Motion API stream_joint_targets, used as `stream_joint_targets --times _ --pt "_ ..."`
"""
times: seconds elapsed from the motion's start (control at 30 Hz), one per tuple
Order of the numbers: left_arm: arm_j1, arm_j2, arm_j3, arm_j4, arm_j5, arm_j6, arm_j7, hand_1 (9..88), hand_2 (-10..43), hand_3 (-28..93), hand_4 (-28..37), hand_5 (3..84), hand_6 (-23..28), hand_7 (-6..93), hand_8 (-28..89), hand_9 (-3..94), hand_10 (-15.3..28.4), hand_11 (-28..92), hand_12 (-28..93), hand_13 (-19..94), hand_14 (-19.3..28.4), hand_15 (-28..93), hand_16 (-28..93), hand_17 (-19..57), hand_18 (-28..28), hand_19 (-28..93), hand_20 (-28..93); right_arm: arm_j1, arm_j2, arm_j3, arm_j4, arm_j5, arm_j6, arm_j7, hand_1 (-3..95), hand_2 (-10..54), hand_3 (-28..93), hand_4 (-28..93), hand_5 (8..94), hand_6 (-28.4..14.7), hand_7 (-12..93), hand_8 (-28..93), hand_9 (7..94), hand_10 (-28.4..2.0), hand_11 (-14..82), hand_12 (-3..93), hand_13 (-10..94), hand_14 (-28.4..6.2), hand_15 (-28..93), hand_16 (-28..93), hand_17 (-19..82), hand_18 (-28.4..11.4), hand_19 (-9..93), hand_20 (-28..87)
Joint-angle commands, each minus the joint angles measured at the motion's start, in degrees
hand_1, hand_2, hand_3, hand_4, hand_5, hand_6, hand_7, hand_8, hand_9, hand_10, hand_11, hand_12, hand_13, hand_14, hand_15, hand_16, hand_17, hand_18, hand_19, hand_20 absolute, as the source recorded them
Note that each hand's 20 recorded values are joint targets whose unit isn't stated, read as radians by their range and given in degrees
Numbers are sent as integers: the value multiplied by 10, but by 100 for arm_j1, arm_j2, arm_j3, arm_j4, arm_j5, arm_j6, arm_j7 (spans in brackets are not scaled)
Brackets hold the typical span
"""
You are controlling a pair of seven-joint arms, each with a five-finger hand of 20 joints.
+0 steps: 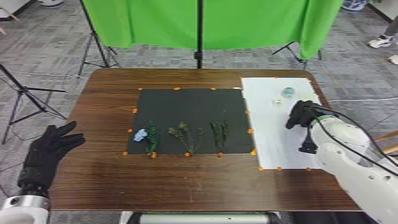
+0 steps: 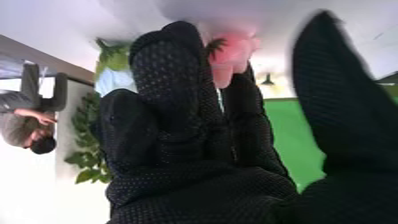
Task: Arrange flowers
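The right robot hand is hanging over the white sheet, its thumb standing wide of its straight fingers. A pink flower is showing just beside them, apparently awaiting pickup; the next move is calling for thumb alignment, then gentle closure.

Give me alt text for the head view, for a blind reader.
Robot's right hand over a white sheet, near small pale flowers; left of it, a dark mat bears green sprigs and a blue flower. The left hand is open.
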State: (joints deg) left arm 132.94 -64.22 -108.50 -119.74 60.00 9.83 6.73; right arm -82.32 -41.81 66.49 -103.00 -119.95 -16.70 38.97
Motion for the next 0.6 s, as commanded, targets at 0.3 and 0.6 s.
stream_joint_targets --times 0.3,0.6 --pt "172 -89 -52 -40 32 -54 -99 157 306 573 -283 452 87 68 -62 496 171 181 82 406 200 209 -41 111 141 177 165 -330 82 -352 127 -243 2074 -87 668 -95 561 -162 783 -11 221 77 851 -95 107 439 873 -30 584 329 594 -136 932 434" --pt "162 1 -97 -38 23 -29 -138 160 304 571 -283 453 87 67 -62 496 171 181 82 406 201 210 -41 110 141 177 165 670 258 -106 -734 -94 2350 -334 677 -95 555 -153 794 -13 227 77 861 -98 105 450 881 -25 578 340 603 -130 932 439"
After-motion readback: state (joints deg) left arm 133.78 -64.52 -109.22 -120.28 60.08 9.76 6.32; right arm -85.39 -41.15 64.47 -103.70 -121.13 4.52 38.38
